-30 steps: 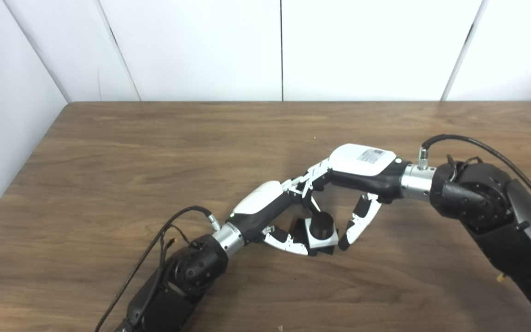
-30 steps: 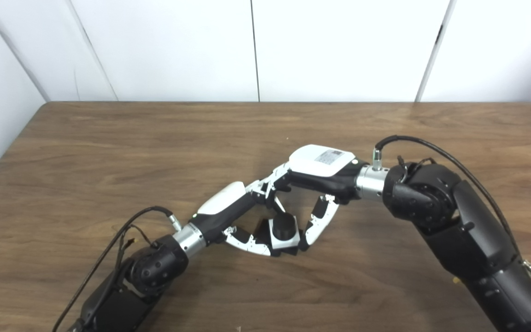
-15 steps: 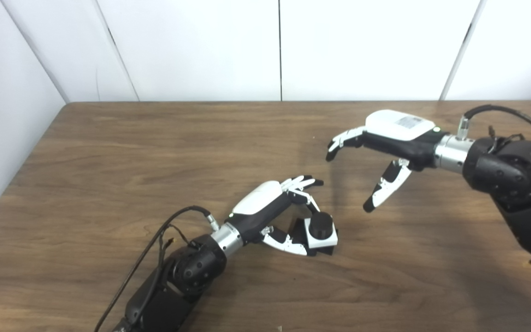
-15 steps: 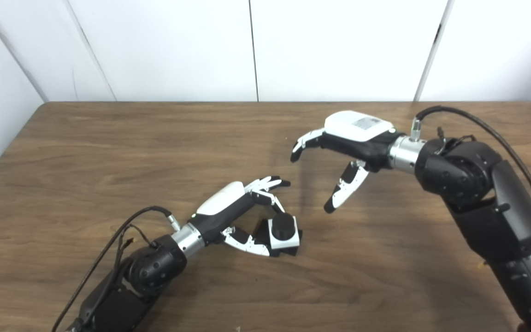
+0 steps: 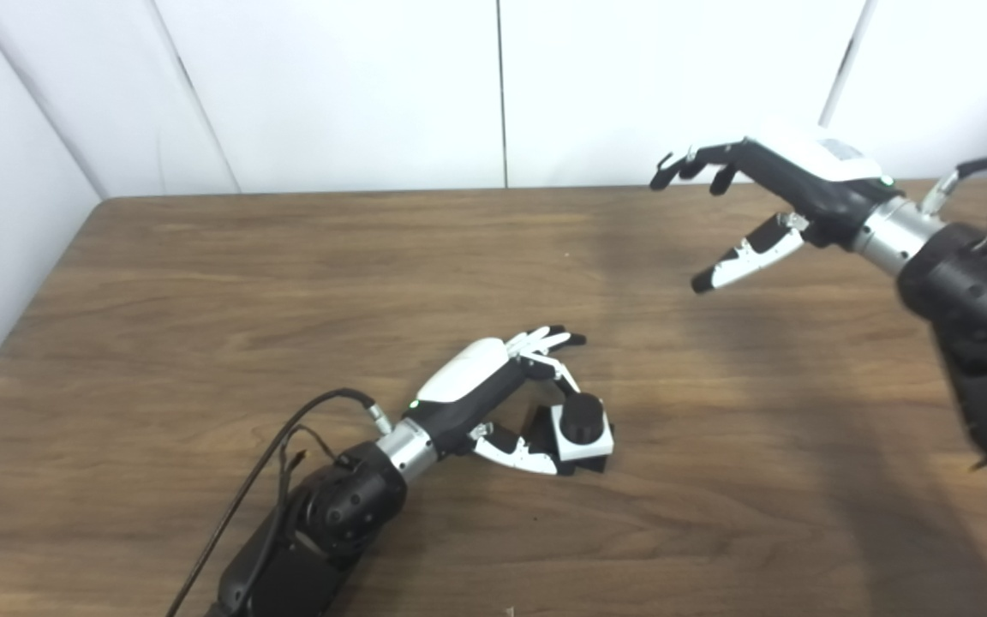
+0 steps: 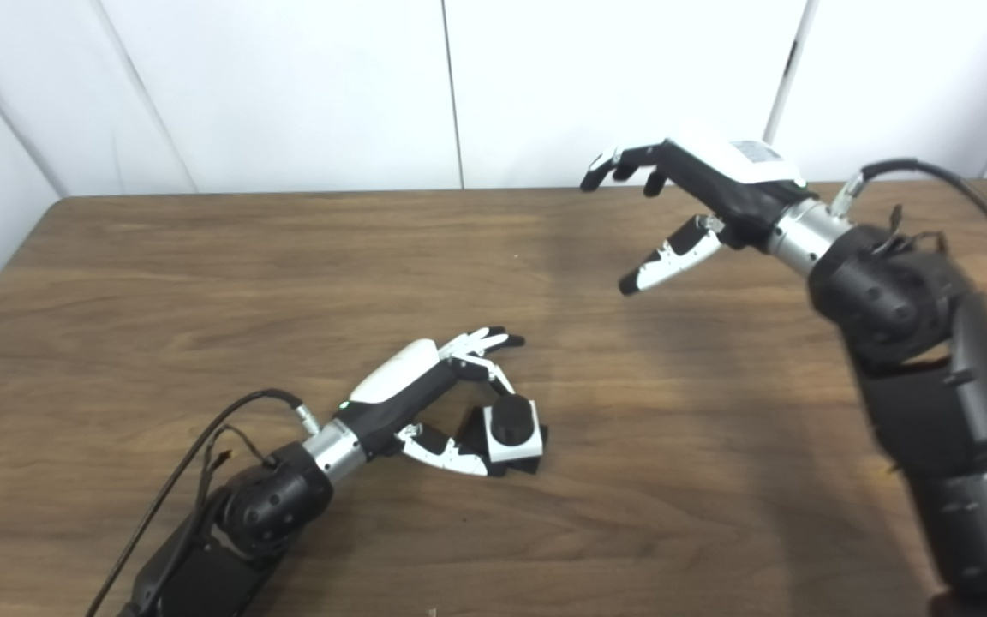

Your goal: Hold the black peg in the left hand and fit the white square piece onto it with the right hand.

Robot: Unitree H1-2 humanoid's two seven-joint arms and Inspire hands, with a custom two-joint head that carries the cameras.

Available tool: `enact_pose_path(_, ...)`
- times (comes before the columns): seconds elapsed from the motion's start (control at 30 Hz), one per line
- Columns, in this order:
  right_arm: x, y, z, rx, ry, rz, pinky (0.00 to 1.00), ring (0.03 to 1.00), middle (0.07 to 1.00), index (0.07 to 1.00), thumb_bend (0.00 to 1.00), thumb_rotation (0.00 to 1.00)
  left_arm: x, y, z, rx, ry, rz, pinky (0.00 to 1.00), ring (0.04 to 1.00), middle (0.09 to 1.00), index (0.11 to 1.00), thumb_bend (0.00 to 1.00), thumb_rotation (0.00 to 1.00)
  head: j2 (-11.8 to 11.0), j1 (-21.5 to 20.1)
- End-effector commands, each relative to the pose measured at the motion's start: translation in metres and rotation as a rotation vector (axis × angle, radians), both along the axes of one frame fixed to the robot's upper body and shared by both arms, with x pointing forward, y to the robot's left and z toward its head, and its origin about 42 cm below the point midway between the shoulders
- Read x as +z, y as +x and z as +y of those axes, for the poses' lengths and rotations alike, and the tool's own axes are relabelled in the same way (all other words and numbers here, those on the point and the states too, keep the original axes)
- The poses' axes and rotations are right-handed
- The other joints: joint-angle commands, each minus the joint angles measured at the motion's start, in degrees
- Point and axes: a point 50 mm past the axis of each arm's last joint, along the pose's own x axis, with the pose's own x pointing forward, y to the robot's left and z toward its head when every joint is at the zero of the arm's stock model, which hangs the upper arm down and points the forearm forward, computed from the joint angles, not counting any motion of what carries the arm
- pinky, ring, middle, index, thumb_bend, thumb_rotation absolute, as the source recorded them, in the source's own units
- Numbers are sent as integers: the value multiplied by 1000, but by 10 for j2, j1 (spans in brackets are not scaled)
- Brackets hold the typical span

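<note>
The black peg (image 5: 583,413) stands on its black base on the table, with the white square piece (image 5: 598,443) seated around it. My left hand (image 5: 493,394) grips the assembly from the left, thumb low along the base and a finger curled against the peg; its other fingers stick out. My right hand (image 5: 789,184) is open and empty, raised high above the table's far right, well apart from the peg. The same scene shows in the right eye view, with the peg (image 6: 511,415) and the right hand (image 6: 716,180).
The brown wooden table (image 5: 202,283) meets white wall panels (image 5: 331,86) at the back. A black cable (image 5: 288,437) loops from my left wrist. My right forearm (image 5: 973,308) fills the right edge.
My right hand has let go of the white piece, opened, and lifted away up and to the right. The white piece stays on the peg in my left hand. The camera shifted slightly.
</note>
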Motion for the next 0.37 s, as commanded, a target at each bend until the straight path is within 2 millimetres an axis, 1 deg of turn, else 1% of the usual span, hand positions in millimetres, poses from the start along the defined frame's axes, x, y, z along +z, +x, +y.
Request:
enact_pose_path(0.0, 15, -1, -1, -54, 82, -98, 610, 724, 737, 656, 735, 90, -27, -14, 18, -12, 131, 99, 999, 1000, 955, 494, 521, 73, 0, -1)
enact_pose_path(0.07, 2, -5, -1, -76, 138, -76, 551, 700, 730, 656, 739, 90, -27, -15, 19, -10, 126, 108, 993, 1000, 959, 496, 521, 73, 0, -2)
enact_pose_path(0.1, -5, -6, -1, -86, 163, -63, 533, 693, 732, 665, 721, 95, -27, -15, 20, -9, 124, 111, 986, 1000, 962, 497, 520, 74, -1, -4)
enact_pose_path(0.13, -12, -9, -1, -100, 187, -51, 539, 691, 735, 674, 712, 96, -27, -15, 21, -9, 123, 111, 979, 1000, 960, 498, 519, 74, -2, -5)
enact_pose_path(0.2, -24, -16, -1, -138, 216, -46, 562, 690, 731, 684, 709, 110, -27, -15, 23, -7, 126, 109, 973, 1000, 958, 623, 710, 140, -3, -5)
enact_pose_path(0.23, -26, -18, -1, -150, 224, -47, 569, 690, 729, 687, 709, 114, -28, -15, 23, -7, 127, 109, 974, 1000, 957, 655, 754, 155, -3, -5)
enact_pose_path(0.33, -38, -29, 2, -196, 284, -38, 608, 701, 728, 706, 698, 114, -27, -16, 25, -3, 125, 109, 976, 996, 952, 724, 786, 175, -4, -9)
